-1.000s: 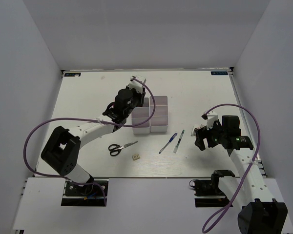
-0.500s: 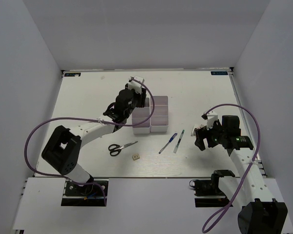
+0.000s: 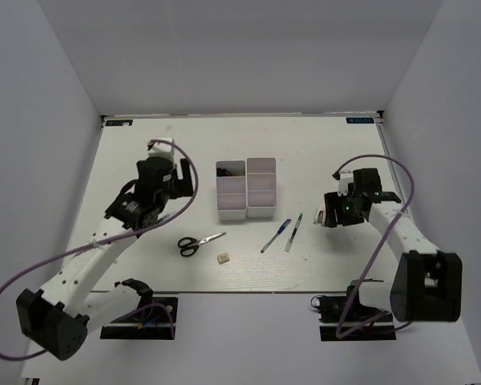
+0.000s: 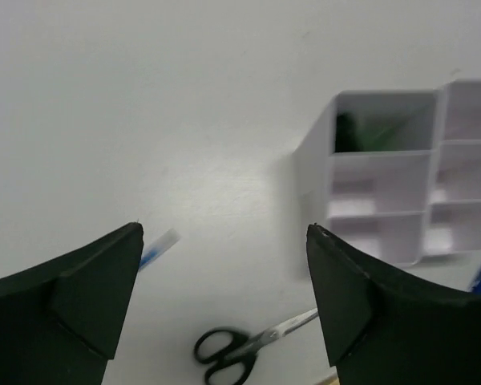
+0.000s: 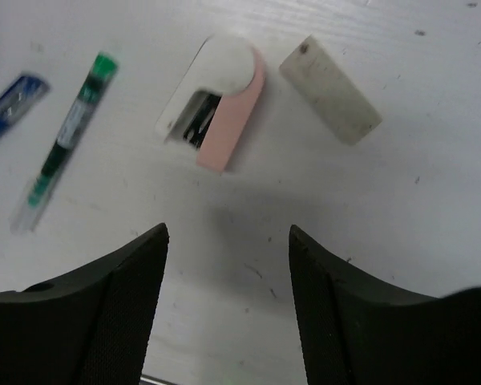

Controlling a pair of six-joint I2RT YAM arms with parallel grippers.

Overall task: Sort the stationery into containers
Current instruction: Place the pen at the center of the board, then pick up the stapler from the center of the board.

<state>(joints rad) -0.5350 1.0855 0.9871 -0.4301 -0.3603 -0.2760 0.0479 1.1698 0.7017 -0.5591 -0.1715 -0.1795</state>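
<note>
The containers (image 3: 246, 189) are a white block of small bins at the table's middle (image 4: 382, 173). Something dark lies in the back left bin (image 3: 229, 170). My left gripper (image 3: 184, 183) hangs open and empty to the left of the bins (image 4: 224, 233). Black-handled scissors (image 3: 199, 242) (image 4: 242, 355) and a tiny beige block (image 3: 223, 258) lie nearer the front. The blue pen (image 3: 276, 235) (image 5: 10, 103) and the slim pen (image 3: 293, 232) (image 5: 64, 152) lie side by side. My right gripper (image 3: 330, 215) stands open (image 5: 228, 233) just short of a pink-and-white item (image 5: 218, 100) and a white eraser (image 5: 330, 100).
A small white-and-blue strip (image 4: 159, 247) lies on the table by my left finger. White walls close in the table on three sides. The right arm's purple cable (image 3: 385, 233) loops over the table's right edge.
My left arm has pulled back to the left from above the bins and its jaws have opened wide. The right gripper has shifted slightly and its jaws have narrowed.
</note>
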